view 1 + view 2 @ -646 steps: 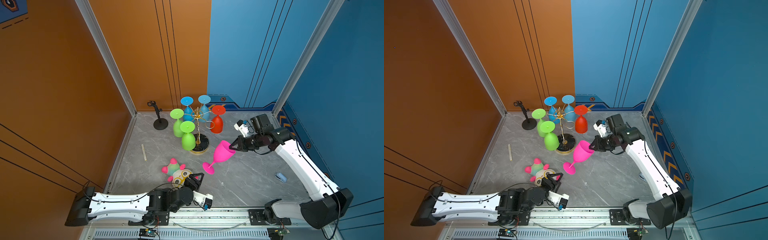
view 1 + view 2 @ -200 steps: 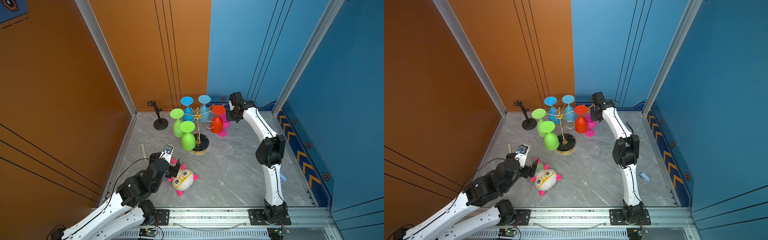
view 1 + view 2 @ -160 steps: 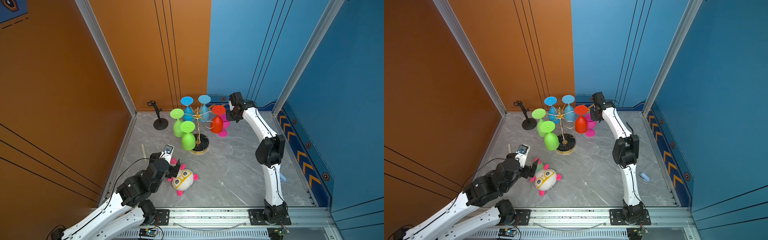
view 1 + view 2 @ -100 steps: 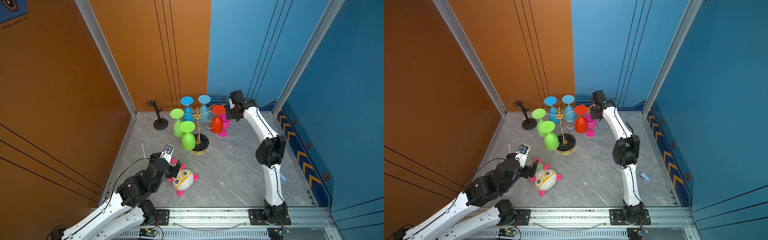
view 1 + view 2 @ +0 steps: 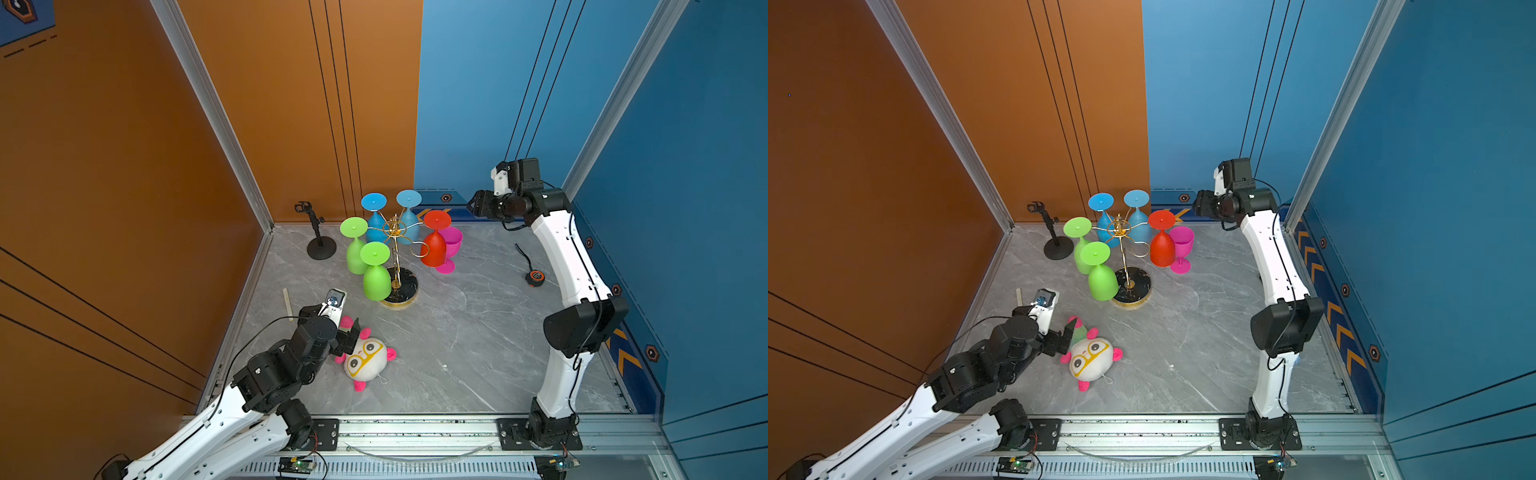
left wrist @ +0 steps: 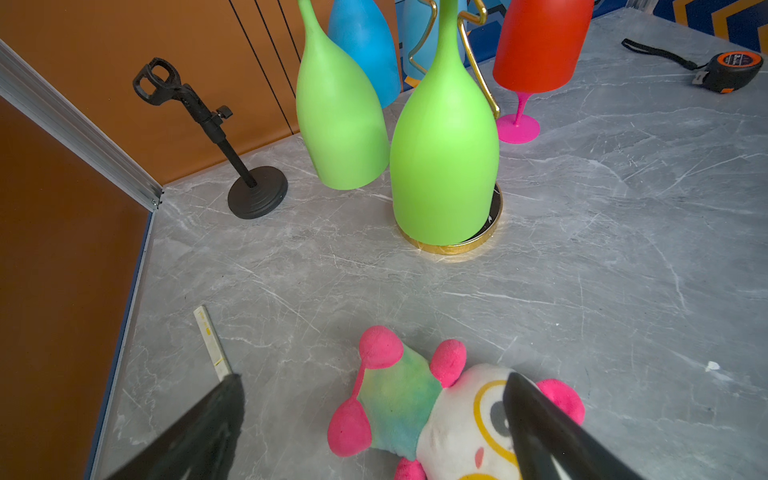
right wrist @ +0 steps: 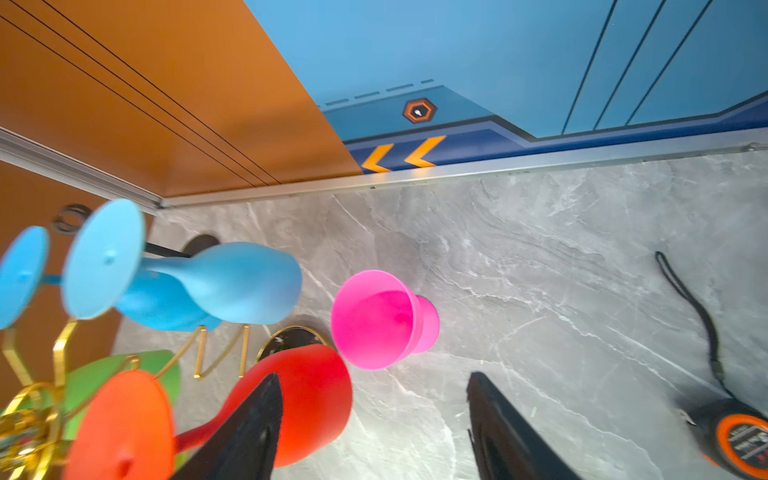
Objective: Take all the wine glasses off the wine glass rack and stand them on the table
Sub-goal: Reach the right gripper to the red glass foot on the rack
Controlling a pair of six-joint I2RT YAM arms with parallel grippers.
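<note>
The gold wire wine glass rack [image 5: 394, 231] [image 5: 1119, 230] stands on its black, gold-rimmed base [image 6: 491, 230] with several glasses hanging upside down from it, among them a red glass [image 5: 433, 248] [image 7: 309, 392]. A pink wine glass [image 5: 451, 244] [image 5: 1182, 245] [image 7: 374, 320] stands upright on the table just behind the red one. My right gripper [image 5: 473, 204] [image 7: 374, 415] hangs open above and to the right of the pink glass, holding nothing. My left gripper [image 5: 352, 336] [image 6: 374, 415] is open over the plush toy [image 5: 368, 363] [image 6: 415, 409].
A small black stand with a clamp [image 5: 320, 243] is at the back left. A tape measure [image 5: 536, 277] [image 7: 739, 436] lies on the right side of the table. A pale ruler strip [image 5: 286, 298] lies near the left wall. Walls close the back and both sides.
My right gripper has opened and let go of the pink wine glass, which now stands alone behind the red one; the gripper has lifted slightly away. The left arm has moved up and sideways, and its gripper has opened wider.
</note>
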